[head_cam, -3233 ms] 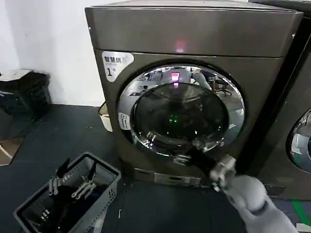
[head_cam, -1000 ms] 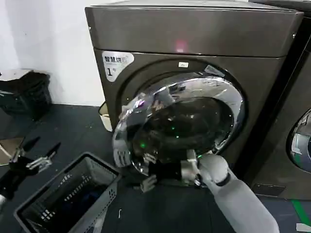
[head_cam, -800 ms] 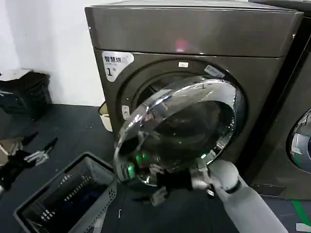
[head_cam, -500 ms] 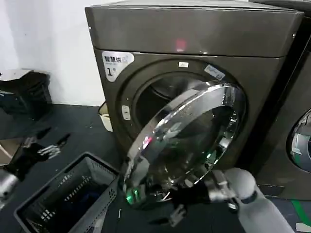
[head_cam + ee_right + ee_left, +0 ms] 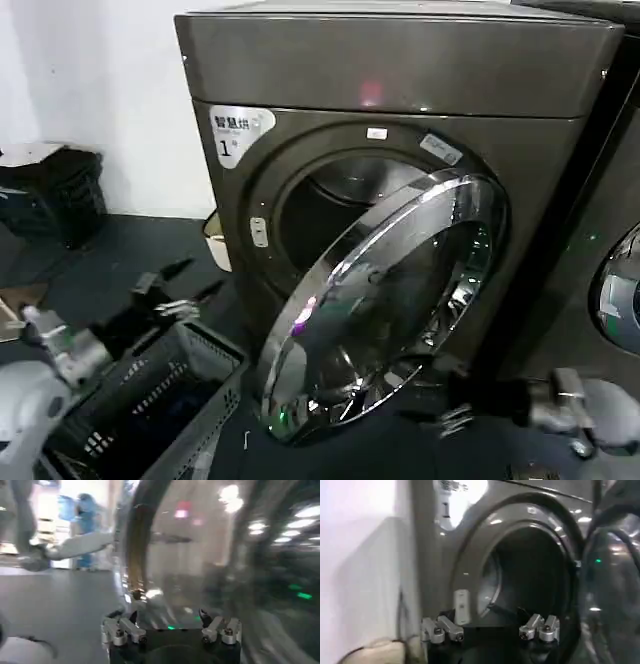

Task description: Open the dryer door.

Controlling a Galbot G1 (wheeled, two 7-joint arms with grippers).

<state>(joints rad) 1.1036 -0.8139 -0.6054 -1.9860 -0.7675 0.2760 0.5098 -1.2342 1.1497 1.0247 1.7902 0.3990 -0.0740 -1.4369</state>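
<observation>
The dryer (image 5: 400, 150) fills the middle of the head view, and the dryer door (image 5: 385, 310) hangs swung well out from the drum opening, hinged at 3 o'clock. The opening step looks nearly finished. The right hand (image 5: 455, 415), fingers apart, sits just below the door's lower rim at 5 o'clock. The left hand (image 5: 175, 300), fingers spread and empty, hovers at 9 o'clock above a grey basket (image 5: 150, 410). Next, I judge, the left hand will reach down into the basket.

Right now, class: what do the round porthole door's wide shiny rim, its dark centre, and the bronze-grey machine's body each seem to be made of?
The round door's wide rim looks like chrome-plated metal or plastic: mirror-bright, reflecting room lights. Its dark centre seems tinted glass or clear plastic: smooth, see-through, glossy. The bronze-grey dryer body appears painted sheet metal with a satin finish: soft, even sheen, crisp edges.
</observation>
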